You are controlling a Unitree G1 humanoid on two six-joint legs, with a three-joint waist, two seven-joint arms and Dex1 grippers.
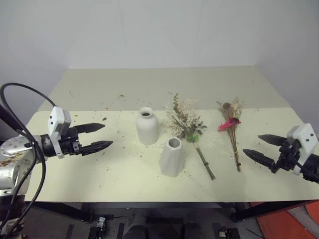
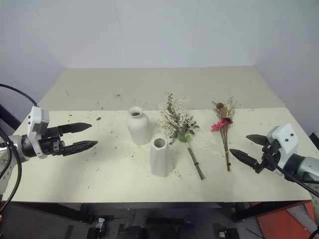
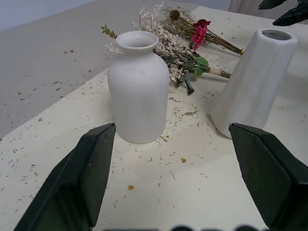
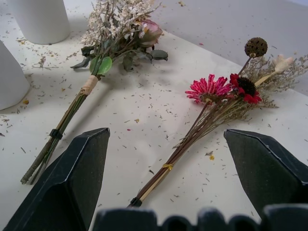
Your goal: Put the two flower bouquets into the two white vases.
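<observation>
Two white vases stand mid-table: a bottle-shaped vase (image 1: 147,125) and, nearer me, a tapered cylinder vase (image 1: 171,157). To their right lie both bouquets flat on the table: the bushy cream-and-green bouquet (image 1: 187,124) with its stems (image 1: 204,162) pointing toward me, and the slim magenta daisy bouquet (image 1: 230,123). My left gripper (image 1: 99,136) hovers open at the left, pointing at the bottle vase (image 3: 138,86). At the right edge my right gripper (image 1: 263,148) is open and empty, pointing at the slim bouquet (image 4: 211,108) and the bushy bouquet (image 4: 110,38).
The cream table (image 1: 99,174) is strewn with small dried flower crumbs. A second table surface (image 1: 149,84) extends behind it to the white wall. A black cable (image 1: 30,149) loops by my left arm.
</observation>
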